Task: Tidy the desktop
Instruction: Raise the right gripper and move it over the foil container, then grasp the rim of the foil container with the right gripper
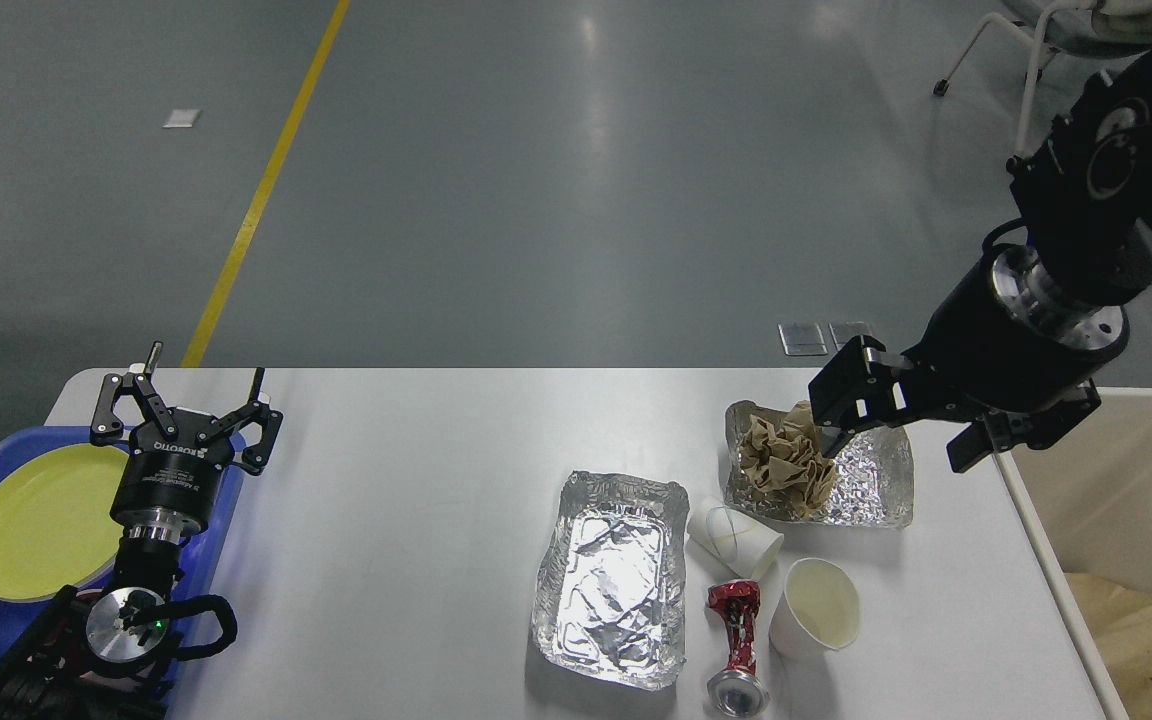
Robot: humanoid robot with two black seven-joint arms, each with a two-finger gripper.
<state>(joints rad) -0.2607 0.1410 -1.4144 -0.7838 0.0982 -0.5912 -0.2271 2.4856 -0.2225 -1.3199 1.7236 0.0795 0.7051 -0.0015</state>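
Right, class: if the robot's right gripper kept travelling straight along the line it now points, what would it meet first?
Most likely the far foil tray, beside the crumpled brown paper ball inside it. The open right gripper angles down over that tray; depth is uncertain from one view.

Glossy grey floor (556,200), yellow line (261,190), white chair legs (1026,60) far right
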